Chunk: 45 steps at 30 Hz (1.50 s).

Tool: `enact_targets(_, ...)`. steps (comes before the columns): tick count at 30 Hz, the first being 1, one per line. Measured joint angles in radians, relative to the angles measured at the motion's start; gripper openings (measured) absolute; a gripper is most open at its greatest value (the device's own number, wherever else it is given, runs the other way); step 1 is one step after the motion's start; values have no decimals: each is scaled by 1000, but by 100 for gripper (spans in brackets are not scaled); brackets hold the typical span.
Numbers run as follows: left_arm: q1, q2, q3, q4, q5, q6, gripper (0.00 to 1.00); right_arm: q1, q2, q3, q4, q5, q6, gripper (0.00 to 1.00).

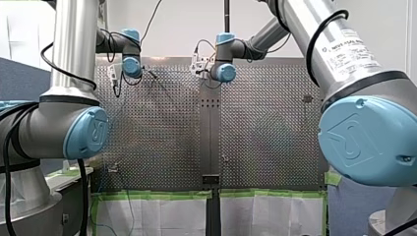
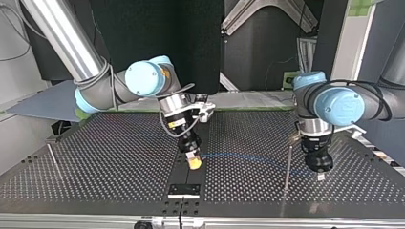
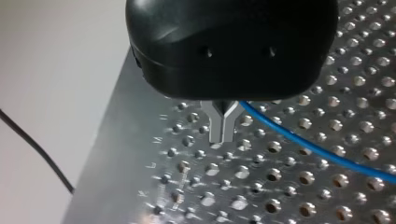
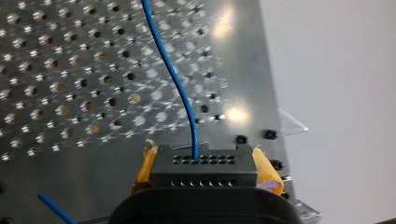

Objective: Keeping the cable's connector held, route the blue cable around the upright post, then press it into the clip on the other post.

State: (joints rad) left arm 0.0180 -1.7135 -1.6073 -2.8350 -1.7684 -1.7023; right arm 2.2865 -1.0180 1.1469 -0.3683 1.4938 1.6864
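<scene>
**Top view, with both wrist views.** The perforated table (image 2: 119,157) is filling the lower half of the frame. My right hand (image 2: 193,163) is hanging just to 6 o'clock of the view's centre. Its yellow pads (image 4: 264,169) are clamping the black connector (image 4: 204,165) by its two flanks. My left hand (image 2: 321,176) is standing at 4 o'clock, well apart from my right hand. Its metal fingers (image 3: 223,126) are meeting tip to tip, and the blue cable (image 4: 175,79) is emerging from beside them, so they do not appear to be pinching it.

The upright post (image 2: 288,167) is rising just to 9 o'clock of my left hand. A second thin post (image 2: 51,155) is standing far out at 9 o'clock, and its clip is too small to make out.

The cable is spanning the gap between the two hands. Its long axis is running from 9 to 3 o'clock and dipping slightly toward 4. Which side of the upright post it is passing cannot be told. The connector's cable face is pointing straight ahead of my right hand.

**Handling (judged).** The cable is looking thin, light and limp, with a smooth sheath likely to slip through metal tips. Only the connector is offering a rigid hold. The flanks suit a firm clamp, while the free run wants a light pinch close to the post, with tension kept modest so the exit joint is not strained.
</scene>
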Motion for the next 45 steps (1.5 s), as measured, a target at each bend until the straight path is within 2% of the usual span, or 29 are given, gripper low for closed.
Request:
enact_targets(9,9,-36,5,1,18,-15,0,-3,31,1,3,1,-3,0)
enact_targets(19,0,-99,5,2,42,-25,0,4,75,5,14,-2,-4,0)
enact_targets(27,-9,-118,5,0,54,-37,0,7,105,35,20,2,-14,0)
enact_targets(28,-9,-118,5,0,55,-40,11,7,107,39,20,2,-15,0)
enact_targets(29,-10,-118,5,0,55,-45,11,7,109,45,19,3,-16,0)
enact_targets(30,-10,-118,5,0,56,-51,41,6,110,51,19,4,-16,0)
enact_targets(31,-11,-118,5,0,56,-55,41,6,111,55,18,5,-16,0)
enact_targets(33,-13,-119,5,1,57,-67,57,5,114,66,18,6,-17,0)
enact_targets(34,-14,-119,5,1,57,-72,57,5,117,69,18,6,-17,0)
enact_targets(36,-15,-119,5,2,56,-90,72,6,126,73,18,6,-19,0)
enact_targets(37,-15,-119,5,2,56,-99,72,7,132,74,19,5,-21,0)
enact_targets(38,-15,-119,5,2,56,-110,80,8,140,75,20,5,-23,0)
enact_targets(39,-15,-119,5,1,57,-119,80,9,146,76,20,6,-25,0)
enact_targets(41,-15,-119,5,0,58,-136,94,12,160,77,22,10,-27,0)
enact_targets(42,-15,-120,5,-1,58,-144,94,13,165,78,22,12,-28,0)
enact_targets(43,-15,-120,5,-1,59,-151,100,14,170,79,22,14,-28,0)
enact_targets(45,-15,-120,5,-2,65,-162,100,16,176,87,19,20,-29,0)
